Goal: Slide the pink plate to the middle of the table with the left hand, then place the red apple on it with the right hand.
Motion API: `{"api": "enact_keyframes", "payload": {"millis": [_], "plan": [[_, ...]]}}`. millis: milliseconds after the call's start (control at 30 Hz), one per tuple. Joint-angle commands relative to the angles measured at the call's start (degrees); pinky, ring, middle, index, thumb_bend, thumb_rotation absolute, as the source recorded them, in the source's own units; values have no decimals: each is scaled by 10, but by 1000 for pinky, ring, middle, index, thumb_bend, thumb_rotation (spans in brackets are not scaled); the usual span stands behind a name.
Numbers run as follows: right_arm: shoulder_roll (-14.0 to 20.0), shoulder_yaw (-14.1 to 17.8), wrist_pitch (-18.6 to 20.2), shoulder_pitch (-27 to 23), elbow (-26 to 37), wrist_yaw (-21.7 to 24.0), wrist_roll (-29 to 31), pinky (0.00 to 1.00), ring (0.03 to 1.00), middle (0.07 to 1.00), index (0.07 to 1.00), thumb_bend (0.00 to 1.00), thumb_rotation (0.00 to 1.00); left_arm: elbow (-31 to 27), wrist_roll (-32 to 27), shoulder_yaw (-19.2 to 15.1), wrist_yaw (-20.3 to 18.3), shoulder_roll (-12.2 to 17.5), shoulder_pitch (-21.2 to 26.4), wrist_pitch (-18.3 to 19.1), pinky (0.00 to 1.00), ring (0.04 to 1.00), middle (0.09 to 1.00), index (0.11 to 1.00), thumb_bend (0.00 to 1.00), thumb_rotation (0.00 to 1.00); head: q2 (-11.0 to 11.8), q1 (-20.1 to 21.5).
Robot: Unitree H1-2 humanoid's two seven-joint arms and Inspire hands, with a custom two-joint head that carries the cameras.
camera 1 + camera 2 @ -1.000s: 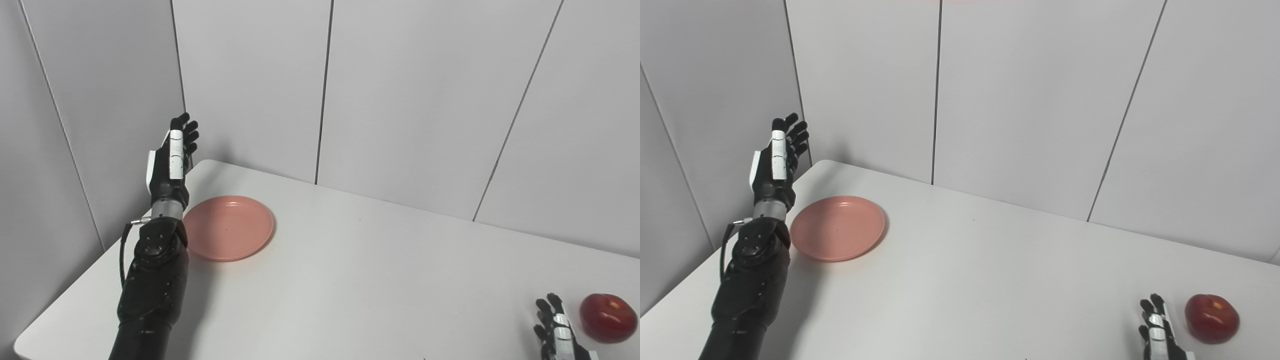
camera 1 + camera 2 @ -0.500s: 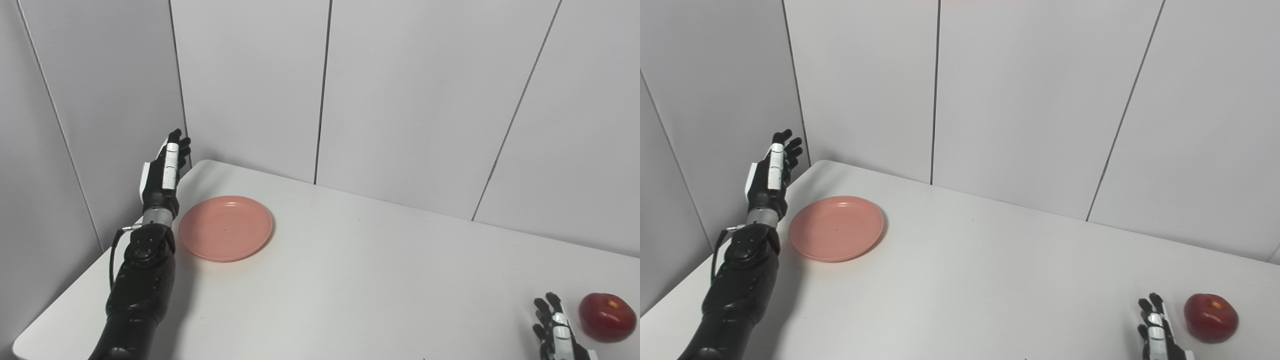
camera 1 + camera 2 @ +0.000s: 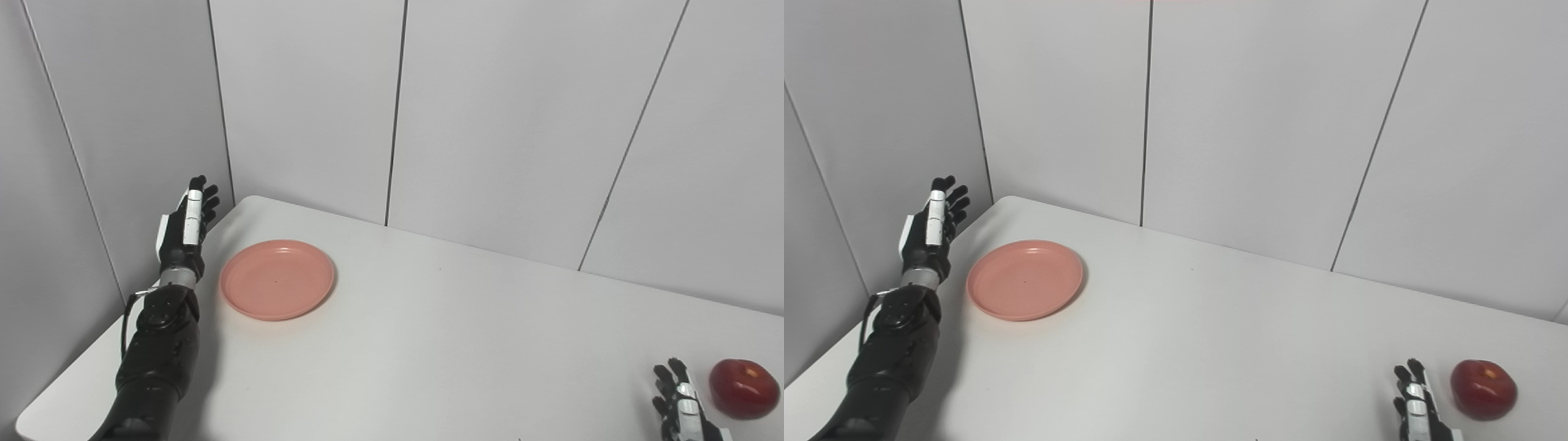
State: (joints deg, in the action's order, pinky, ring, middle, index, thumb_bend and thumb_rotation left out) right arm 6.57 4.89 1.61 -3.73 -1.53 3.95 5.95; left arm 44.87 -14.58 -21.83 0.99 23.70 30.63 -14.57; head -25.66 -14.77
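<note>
Centrally at the left of the frame, the left hand [image 3: 184, 223] stands raised with its fingers spread and upright, holding nothing, just beside the left rim of the pink plate [image 3: 277, 279] but apart from it. The plate lies flat on the white tabletop [image 3: 429, 343] in the left-centre of the frame, near the far left corner; it is round, shallow, with a low raised rim and a matte, smooth surface, probably plastic. It looks light and stiff, so a push against the outer rim, or fingertips pressed on its floor, should move it; on the smooth tabletop it may slide readily and could spin if pushed off-centre. At the lower right edge of the frame, the right hand [image 3: 1415, 401] shows only partly, fingers extended and empty, just beside the red apple [image 3: 1484, 389] without touching it. The apple is rounded, glossy and firm, likely to roll; a grasp wrapping its sides would suit. Grey panelled walls [image 3: 490, 122] stand behind.
</note>
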Motion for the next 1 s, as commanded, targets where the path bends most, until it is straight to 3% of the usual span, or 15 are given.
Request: {"api": "enact_keyframes", "payload": {"millis": [0,367,500,767,867,967], "plan": [[-2,-5,-2,0,-18,4,1,1000,985,944,971,762,1000,-8,-5,-2,-7,27,36,-17,951,911,901,889,888,944,-1,1],[-1,-6,2,3,-11,6,1,1000,975,940,969,767,1000,10,-21,-3,-18,16,20,-11,948,897,881,901,824,969,-6,5],[0,-6,3,4,-8,5,1,1000,968,937,968,776,1000,36,-25,-1,-26,17,22,-18,991,930,911,923,827,978,-8,7],[3,-7,8,5,-3,4,-4,1000,967,938,975,777,1000,86,-40,-6,-40,15,29,-29,979,929,925,938,815,1000,-11,6],[3,-7,14,6,0,3,-2,1000,966,942,972,775,1000,118,-45,-5,-52,19,34,-42,990,926,912,926,871,963,-11,7],[3,-8,13,6,1,5,-1,1000,971,944,975,757,1000,138,-49,-7,-56,19,39,-47,998,935,913,904,851,952,-12,8]]}}
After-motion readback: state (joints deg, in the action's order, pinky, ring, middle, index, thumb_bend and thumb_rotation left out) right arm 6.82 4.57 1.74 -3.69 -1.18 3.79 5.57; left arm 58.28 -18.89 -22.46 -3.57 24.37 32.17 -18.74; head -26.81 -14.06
